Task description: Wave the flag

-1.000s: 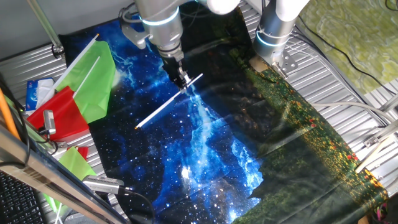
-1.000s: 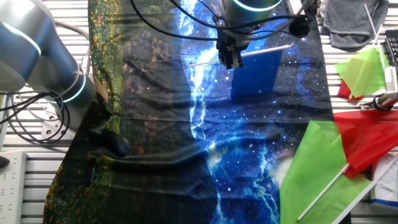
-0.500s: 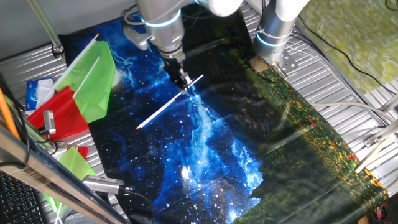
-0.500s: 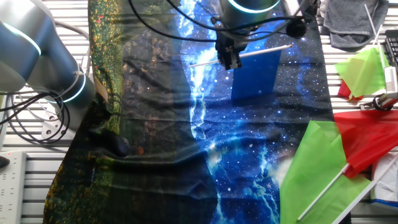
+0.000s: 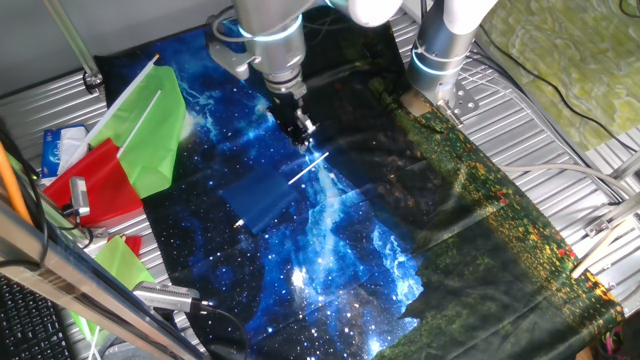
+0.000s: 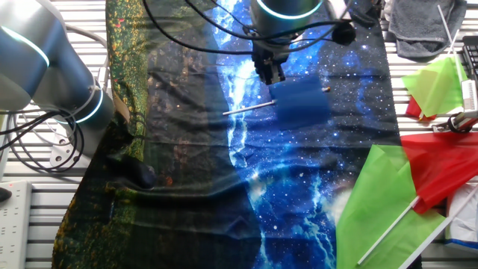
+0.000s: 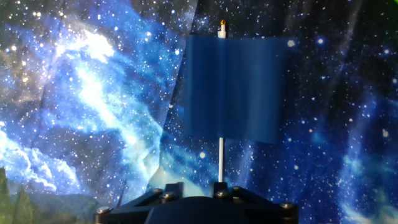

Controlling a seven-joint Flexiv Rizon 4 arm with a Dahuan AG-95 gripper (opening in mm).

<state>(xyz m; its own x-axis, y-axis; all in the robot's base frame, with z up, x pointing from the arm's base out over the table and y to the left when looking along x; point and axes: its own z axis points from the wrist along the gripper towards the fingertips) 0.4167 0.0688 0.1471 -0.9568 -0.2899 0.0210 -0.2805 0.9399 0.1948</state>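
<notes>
The flag is a small dark-blue cloth on a thin white stick. My gripper has let go of the stick, and the flag is below it, over the starry blue cloth. In the other fixed view the stick is free below the gripper with the blue cloth blurred to its right. In the hand view the flag stands straight out ahead on its stick, which shows beyond the gripper at the bottom edge.
A starry blue and dark forest cloth covers the table. Bright green flags and a red flag lie at the left. They also show in the other fixed view as a green flag and a red flag. A second arm's base stands behind.
The gripper has let go of the flag: the stick has turned and the blue cloth now shows spread out and blurred, lower and nearer the cloth's middle than before.
</notes>
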